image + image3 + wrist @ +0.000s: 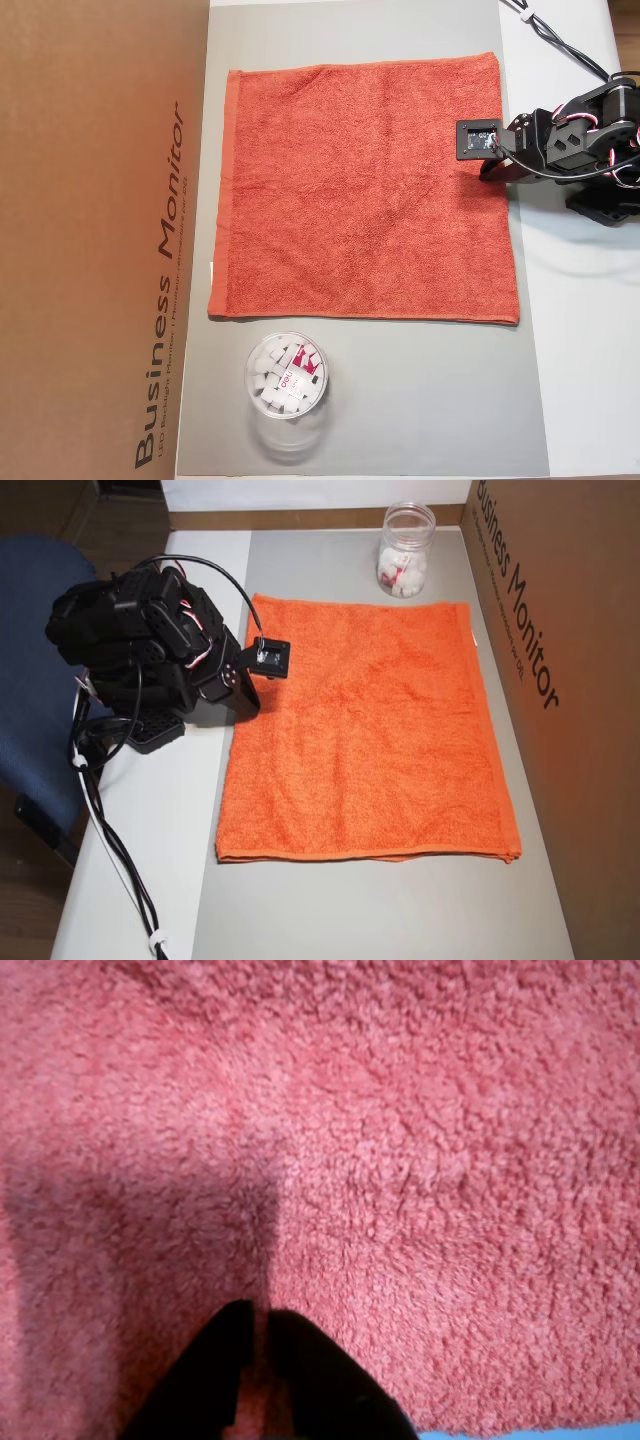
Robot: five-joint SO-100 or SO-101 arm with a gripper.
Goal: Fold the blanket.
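The blanket (365, 185) lies flat and folded over in layers on a grey mat (430, 400), filling the centre of both overhead views, its hemmed band visible along the left edge in one and along the right edge in the other (365, 735). The arm (575, 135) enters from the right edge of one overhead view and from the upper left of the other (150, 650), bent low over the blanket's edge nearest it. In the wrist view the gripper (258, 1320) rises from the bottom centre, its two dark fingers drawn nearly together with only a thin slit between the tips, pointing down at the terry pile; whether any cloth is pinched cannot be told. A clear plastic tub (286, 378) holding small white pieces stands on the mat just beside the blanket, apart from it. A cardboard box (100, 240) borders the mat's left side in that same view.
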